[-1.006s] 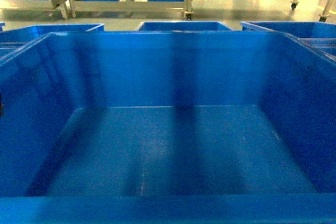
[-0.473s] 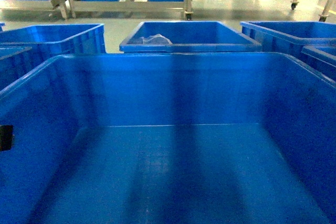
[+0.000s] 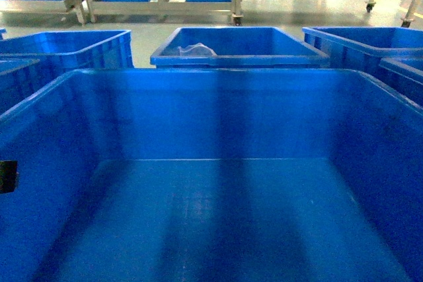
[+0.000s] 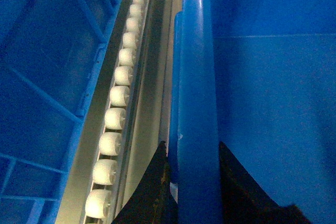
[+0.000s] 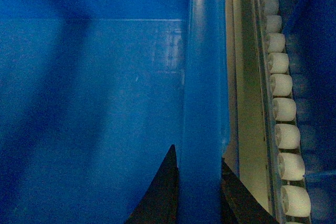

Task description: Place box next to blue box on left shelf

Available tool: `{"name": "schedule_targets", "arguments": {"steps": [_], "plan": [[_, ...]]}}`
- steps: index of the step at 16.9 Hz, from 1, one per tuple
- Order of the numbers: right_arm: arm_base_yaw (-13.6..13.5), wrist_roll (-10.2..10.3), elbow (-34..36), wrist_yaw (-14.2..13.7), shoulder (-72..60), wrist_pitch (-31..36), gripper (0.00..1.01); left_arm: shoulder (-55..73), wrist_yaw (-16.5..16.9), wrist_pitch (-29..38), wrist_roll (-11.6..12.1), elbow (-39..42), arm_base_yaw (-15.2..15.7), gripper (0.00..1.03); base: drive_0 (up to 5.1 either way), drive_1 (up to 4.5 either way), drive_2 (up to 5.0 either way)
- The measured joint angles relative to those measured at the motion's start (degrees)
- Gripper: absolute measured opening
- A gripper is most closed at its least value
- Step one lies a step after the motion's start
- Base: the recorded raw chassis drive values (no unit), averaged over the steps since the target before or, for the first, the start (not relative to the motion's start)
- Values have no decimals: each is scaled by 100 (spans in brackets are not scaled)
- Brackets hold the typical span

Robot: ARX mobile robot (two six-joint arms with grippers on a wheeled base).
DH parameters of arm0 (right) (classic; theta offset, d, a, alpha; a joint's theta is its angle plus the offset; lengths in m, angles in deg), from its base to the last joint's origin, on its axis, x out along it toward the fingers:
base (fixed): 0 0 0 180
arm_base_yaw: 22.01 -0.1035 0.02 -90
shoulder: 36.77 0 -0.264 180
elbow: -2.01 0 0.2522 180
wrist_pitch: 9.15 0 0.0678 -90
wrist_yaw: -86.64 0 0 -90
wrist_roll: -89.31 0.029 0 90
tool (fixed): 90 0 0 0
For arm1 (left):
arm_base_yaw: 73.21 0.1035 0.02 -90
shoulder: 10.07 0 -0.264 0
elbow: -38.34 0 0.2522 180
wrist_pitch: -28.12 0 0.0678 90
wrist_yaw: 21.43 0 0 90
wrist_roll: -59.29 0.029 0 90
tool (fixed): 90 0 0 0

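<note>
The box, a big bright-blue crate with a smooth bare inside, fills the head view. My left gripper is shut on its left rim, one dark finger outside and one inside the wall. My right gripper is shut the same way on its right rim. Just left of the held box runs a roller track of the left shelf, and beyond it stands the ribbed wall of a blue box. Another roller track runs along the right side.
Beyond the far rim stand more blue crates: one to the left, one in the middle holding a scrap of clear plastic, one to the right. Steel racks with blue crates stand across the floor. A blue wall lies right of the right track.
The held box has sunk in the head view: its far rim dropped, uncovering the crates behind it. Most of that came in the first half second; since then it barely moved.
</note>
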Motion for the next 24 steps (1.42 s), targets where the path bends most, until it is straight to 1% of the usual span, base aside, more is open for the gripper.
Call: {"name": "schedule_targets", "arguments": {"steps": [2,3,4,5,6,7,8,9,10,12,13,14,15,16,17,18,19,20,21,22,23,24], "plan": [[0,-31,4,-61,4,-9,9,28,-17,-9,-20,-2,-74,17,0,0,0],[-11,-118,7,-221,46,-26,9,129,-192,345,-109,74,-293,17,0,0,0],[-31,-120,31,-295,107,-44,9,302,-304,496,-125,70,-382,16,0,0,0],[-31,-234,42,-240,120,94,14,343,-297,560,-146,57,-275,30,0,0,0],[-28,-455,66,-236,157,243,24,339,-352,765,-146,116,-214,37,0,0,0],[9,-525,111,-254,236,533,31,308,-376,1113,-142,175,-146,45,0,0,0],[59,-522,136,-278,352,953,41,201,-483,1504,-109,225,-107,54,0,0,0],[107,-496,136,-343,428,1281,46,63,-654,1864,-92,240,-103,62,0,0,0],[151,-444,131,-391,483,1493,50,24,-684,1963,-90,240,-92,64,0,0,0],[170,-317,118,-501,588,1858,57,-131,-785,2369,-55,238,-61,71,0,0,0],[201,-275,116,-535,627,2022,61,-229,-844,2621,-9,232,-55,76,0,0,0],[203,-184,107,-575,660,2229,66,-280,-872,2767,13,229,-48,80,0,0,0],[190,-66,72,-654,678,2465,79,-339,-931,3141,87,201,-70,93,0,0,0],[188,-24,59,-667,675,2446,90,-334,-1008,3174,201,168,-94,100,0,0,0],[190,20,59,-695,669,2422,100,-326,-1014,3165,212,168,-98,97,0,0,0],[190,31,61,-721,669,2468,97,-326,-981,3226,271,170,-94,98,0,0,0],[243,-153,407,-455,632,3644,86,-402,-81,4041,479,448,155,86,0,0,0],[256,-313,892,-369,831,4293,74,-702,634,4350,573,870,343,73,0,0,0],[520,-385,1276,-46,1058,4522,61,-951,984,4387,636,1226,487,61,0,0,0],[669,-411,1499,-61,1252,4572,48,-1126,1172,4395,656,1488,581,48,0,0,0],[664,-455,1838,-9,1578,4581,27,-1460,1357,4398,660,1812,721,28,0,0,0],[640,-479,2041,-2,1805,4555,13,-1738,1425,4376,660,2017,837,13,0,0,0]]}}
